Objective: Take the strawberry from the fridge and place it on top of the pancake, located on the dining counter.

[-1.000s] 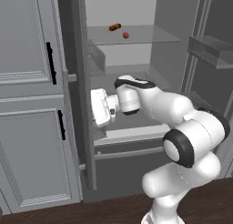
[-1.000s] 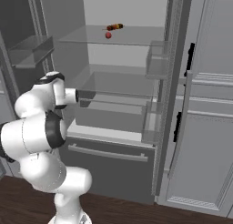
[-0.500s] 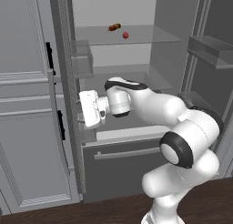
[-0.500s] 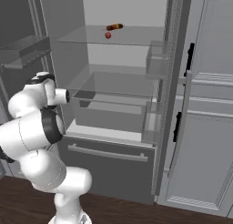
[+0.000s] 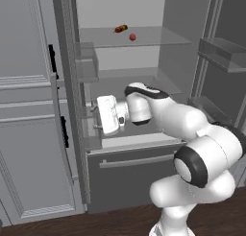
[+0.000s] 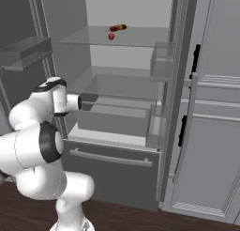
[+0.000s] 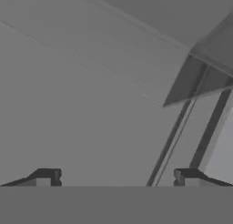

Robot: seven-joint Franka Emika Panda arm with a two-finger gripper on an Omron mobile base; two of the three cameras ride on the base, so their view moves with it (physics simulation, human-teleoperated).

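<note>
Reaching into the tall dark grey double-door fridge [image 5: 126,188], the white arm's 2-finger gripper [image 7: 116,175] has its jaws spread wide with nothing between them. From the hand camera the 2 dark finger tips [image 7: 47,175] stand far apart, facing the plain grey fridge door and the underside of a clear shelf edge.

From the left base camera the hand [image 5: 108,114] points sideways at the inside of the fridge's open left door, level with the middle compartment, just above the dark grey drawer front with its long bar handle [image 5: 136,160].

The tiny round red strawberry [image 5: 132,37] sits well above the hand on the clear glass upper shelf [image 5: 158,37], nowhere near the fingers. Just beside it, a bit further back, lies an elongated dark red-and-orange item [image 5: 120,28]. The right base camera shows the same pair up there, strawberry [image 6: 111,36] in front, long item [image 6: 118,27] behind, close together but whether they touch I can't tell.
</note>
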